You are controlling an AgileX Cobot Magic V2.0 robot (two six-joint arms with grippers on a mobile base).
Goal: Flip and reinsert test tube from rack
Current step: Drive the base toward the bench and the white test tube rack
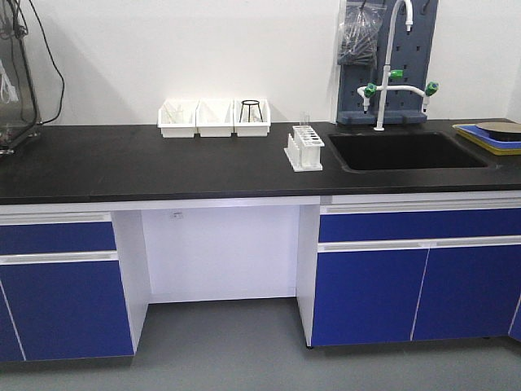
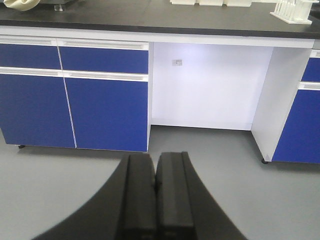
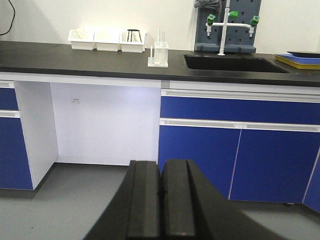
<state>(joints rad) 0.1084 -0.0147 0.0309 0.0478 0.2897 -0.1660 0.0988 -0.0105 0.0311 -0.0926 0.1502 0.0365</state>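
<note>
- A clear-walled case (image 1: 12, 77) with black cables stands at the far left of the black counter (image 1: 163, 167).
- The left end effector (image 2: 155, 200) has its two black fingers pressed together with nothing between them. It hangs at about counter height, facing the blue cabinet doors (image 2: 107, 112), well apart from the counter.
- A small label (image 1: 176, 215) sits on the white back panel of the knee space under the counter. Its writing is too small to read.
- Three white bins (image 1: 214, 118) stand side by side at the back of the counter, and the rightmost holds a black wire tripod (image 1: 251, 110).
- The rack (image 1: 304, 149) stands on the counter just left of the sink (image 1: 407, 151), its row of pegs on the side away from the sink.
- The test tube (image 3: 159, 36) stands upright in the rack and rises above the top plate.
- The right end effector (image 3: 161, 200) is also closed finger against finger and holds nothing. It is a little above counter height in front of the cabinets, far from the rack.
- A white faucet (image 1: 396, 81) with green valves rises behind the sink, in front of a grey pegboard (image 1: 423, 49).
- A yellow-rimmed blue tray (image 1: 492, 138) lies at the far right of the counter.
</note>
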